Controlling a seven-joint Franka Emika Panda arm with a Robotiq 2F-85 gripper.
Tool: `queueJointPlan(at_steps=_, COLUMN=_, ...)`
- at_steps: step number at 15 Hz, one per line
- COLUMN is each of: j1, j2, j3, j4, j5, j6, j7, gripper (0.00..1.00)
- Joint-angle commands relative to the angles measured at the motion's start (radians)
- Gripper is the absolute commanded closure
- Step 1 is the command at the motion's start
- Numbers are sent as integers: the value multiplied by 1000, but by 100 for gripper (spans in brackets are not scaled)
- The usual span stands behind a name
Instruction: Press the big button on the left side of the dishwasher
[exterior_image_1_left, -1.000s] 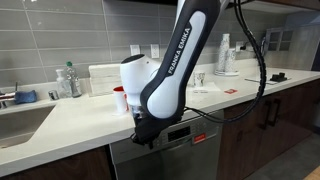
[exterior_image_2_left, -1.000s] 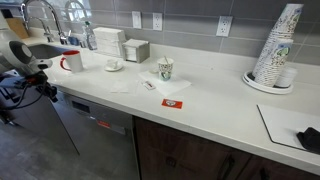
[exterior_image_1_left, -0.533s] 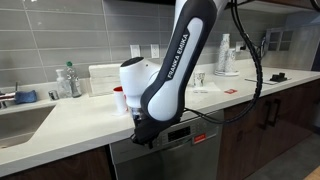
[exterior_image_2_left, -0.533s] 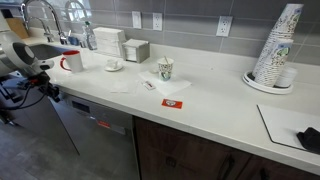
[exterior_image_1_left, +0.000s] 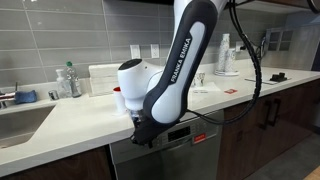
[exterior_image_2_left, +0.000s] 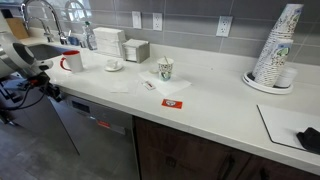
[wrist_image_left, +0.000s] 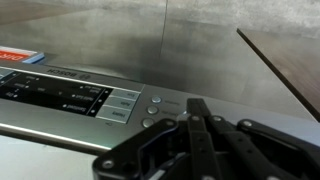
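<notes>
Claw (wrist_image_left: 198, 108) clenched (holding nothing), tip just beside small round buttons (wrist_image_left: 155, 100) on brushed-steel dishwasher (wrist_image_left: 100, 40)

**Arm folding down low, tool closed**

In an exterior view the white-and-black arm (exterior_image_1_left: 178, 60) is reaching down from the top centre of the frame. It is bending at a rounded white joint (exterior_image_1_left: 133, 78) left of centre and ending in the dark tool (exterior_image_1_left: 143, 133) at lower centre. In an exterior view only the pale wrist (exterior_image_2_left: 15, 55) and the black tool (exterior_image_2_left: 48, 90) are showing, at the left edge. In the wrist view the tool (wrist_image_left: 201, 106) is filling the lower centre, with its black fingers (wrist_image_left: 194, 118) lying pressed together and the linkages spreading towards the bottom edge.
</notes>
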Motion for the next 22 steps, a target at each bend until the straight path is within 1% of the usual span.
queueJointPlan(at_steps=1, j1=39, j2=20, j3=-44, j4=19, j5=-109, j6=37, j7=108, gripper=100)
queueJointPlan(at_steps=5, j1=72, j2=44, j3=-69, j4=39, j5=-286, j6=20, j7=264, gripper=100)
queueJointPlan(at_steps=8, j1=67, j2=62, j3=-55, j4=53, j5=-431, j6=6, j7=390, gripper=100)
queueJointPlan(at_steps=9, j1=107, j2=63, j3=-92, j4=51, j5=-456, j6=11, j7=421, gripper=100)
queueJointPlan(at_steps=12, j1=130, j2=65, j3=-103, j4=53, j5=-538, j6=-27, j7=499, gripper=100)
queueJointPlan(at_steps=13, j1=72, j2=65, j3=-40, j4=60, j5=-581, j6=-59, j7=531, gripper=100)
queueJointPlan(at_steps=18, j1=26, j2=77, j3=34, j4=80, j5=-679, j6=-164, j7=626, gripper=100)
queueJointPlan(at_steps=20, j1=1, j2=86, j3=65, j4=90, j5=-692, j6=-192, j7=633, gripper=100)
queueJointPlan(at_steps=22, j1=-30, j2=89, j3=99, j4=87, j5=-690, j6=-195, j7=614, gripper=100)
